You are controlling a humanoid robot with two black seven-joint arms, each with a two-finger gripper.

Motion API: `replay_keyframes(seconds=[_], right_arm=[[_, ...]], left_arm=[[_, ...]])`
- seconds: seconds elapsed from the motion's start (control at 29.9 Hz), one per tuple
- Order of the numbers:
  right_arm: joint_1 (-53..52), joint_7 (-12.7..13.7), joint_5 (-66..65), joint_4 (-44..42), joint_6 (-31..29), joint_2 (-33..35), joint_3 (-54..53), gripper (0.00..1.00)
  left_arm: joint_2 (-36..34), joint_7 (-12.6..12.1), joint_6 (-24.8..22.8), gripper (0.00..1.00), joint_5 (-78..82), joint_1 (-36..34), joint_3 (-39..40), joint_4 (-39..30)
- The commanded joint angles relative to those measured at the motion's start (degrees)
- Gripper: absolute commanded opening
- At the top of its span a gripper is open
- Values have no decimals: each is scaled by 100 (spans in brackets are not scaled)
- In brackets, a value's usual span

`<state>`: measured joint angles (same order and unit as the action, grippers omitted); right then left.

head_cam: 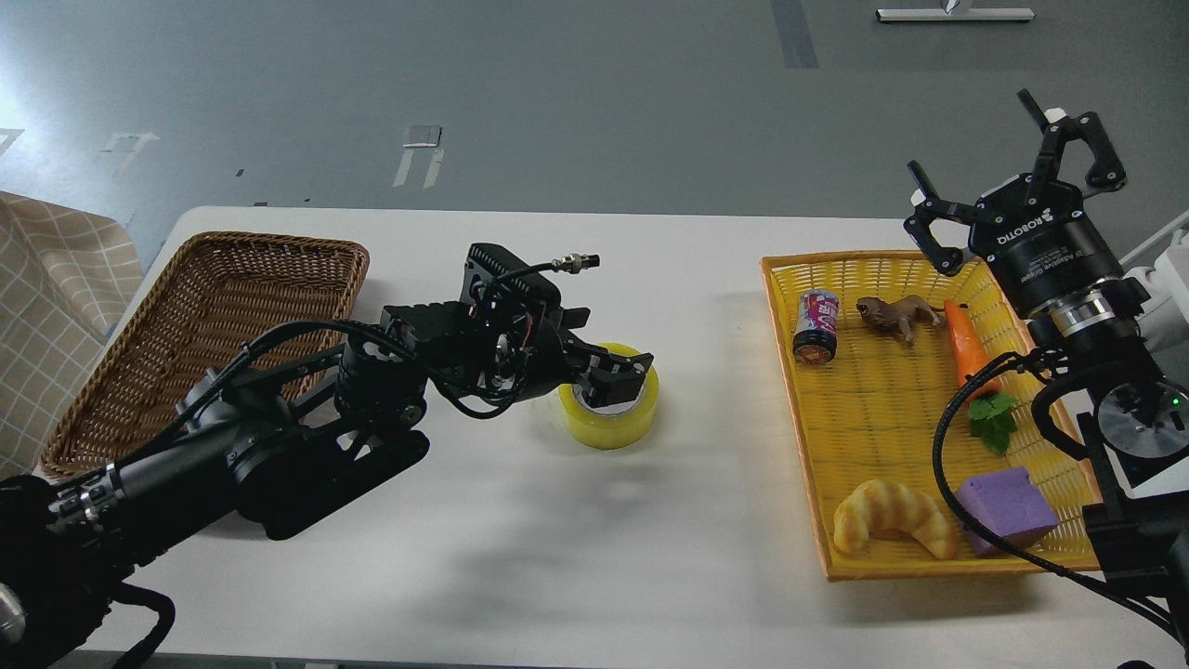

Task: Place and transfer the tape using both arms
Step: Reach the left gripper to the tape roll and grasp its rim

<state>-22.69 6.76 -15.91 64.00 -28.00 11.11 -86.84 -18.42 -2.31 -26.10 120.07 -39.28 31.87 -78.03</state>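
The tape (609, 409) lies flat on the white table (520, 557), near its middle, between the two baskets and apart from both. It is a yellow translucent roll with a pale core, hole facing up.

The left gripper (608, 376) reaches in from the left and sits on the roll: one finger goes down into the core and another lies over the near rim, so the fingers appear closed on the roll's wall. The roll rests on the table surface.

The right gripper (1017, 177) is raised above the far right corner of the yellow tray (790, 409), fingers spread wide apart, holding nothing.

The yellow tray holds a can (816, 326), a brown toy animal (896, 315), a carrot (969, 348) with green leaves, a croissant (894, 518) and a purple block (1007, 507).

A brown wicker basket (204, 325) stands at the table's left side, partly hidden by the left arm.
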Motion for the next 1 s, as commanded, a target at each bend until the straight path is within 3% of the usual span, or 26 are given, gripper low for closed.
replay_keyframes(seconds=[0.0,0.13,0.53,0.77,0.87,0.97], right_arm=[[10,-25,0,-11,0,-22,0,100],[19,-26,0,-2,0,-30,0,100],[62,-34,-9,-2,0,-30,0,100],[89,-34,0,-2,0,-30,0,100],[98,-34,0,-2,0,-30,0,100],[89,-34,0,7,0,-30,0,100]], left_arm=[[93,-33,-1,98,17,-45,-5,270],[225,-164,8,98,17,-194,-110,640],[427,-261,26,97,104,-221,-330,1053],[532,-270,34,89,263,-203,-330,1237],[559,-279,34,75,263,-203,-330,1290],[585,-270,43,74,263,-194,-330,1325]])
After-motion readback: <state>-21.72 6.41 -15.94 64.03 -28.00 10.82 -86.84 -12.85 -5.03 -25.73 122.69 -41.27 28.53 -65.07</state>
